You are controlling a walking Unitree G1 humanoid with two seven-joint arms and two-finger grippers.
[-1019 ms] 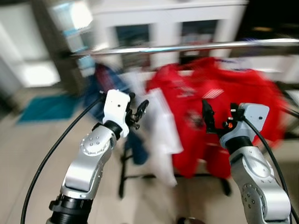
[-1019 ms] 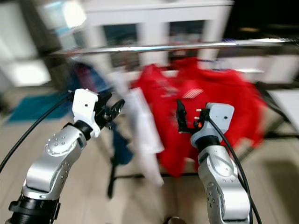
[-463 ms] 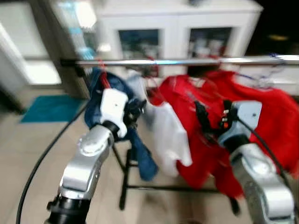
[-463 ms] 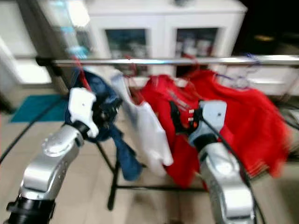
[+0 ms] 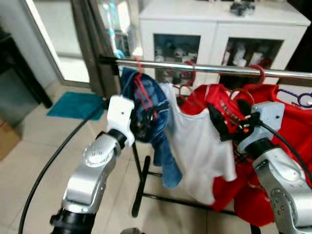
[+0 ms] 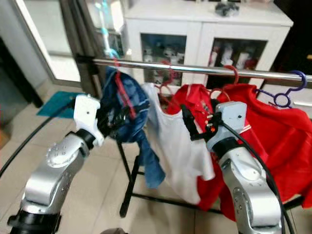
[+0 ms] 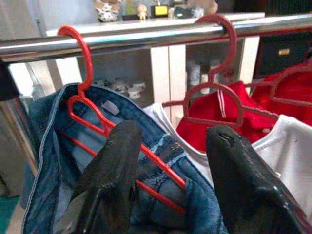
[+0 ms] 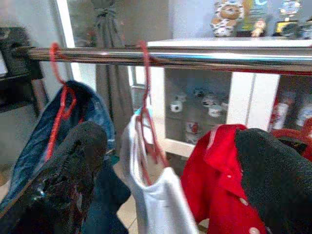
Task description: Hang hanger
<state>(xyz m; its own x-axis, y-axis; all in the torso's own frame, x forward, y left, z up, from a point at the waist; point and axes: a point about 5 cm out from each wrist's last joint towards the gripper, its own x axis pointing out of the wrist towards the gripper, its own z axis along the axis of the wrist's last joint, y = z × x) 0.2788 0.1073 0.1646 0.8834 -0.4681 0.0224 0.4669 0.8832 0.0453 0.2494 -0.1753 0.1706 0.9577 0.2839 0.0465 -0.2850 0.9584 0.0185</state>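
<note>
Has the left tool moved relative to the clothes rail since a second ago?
Yes. The left tool has closed in on the denim garment hanging from the rail; a second ago it hovered at the same height, farther from the rail. The camera also shifted.

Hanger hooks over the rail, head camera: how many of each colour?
Red hanger hooks: 3
Purple hanger hook: 1
Total: 4
</note>
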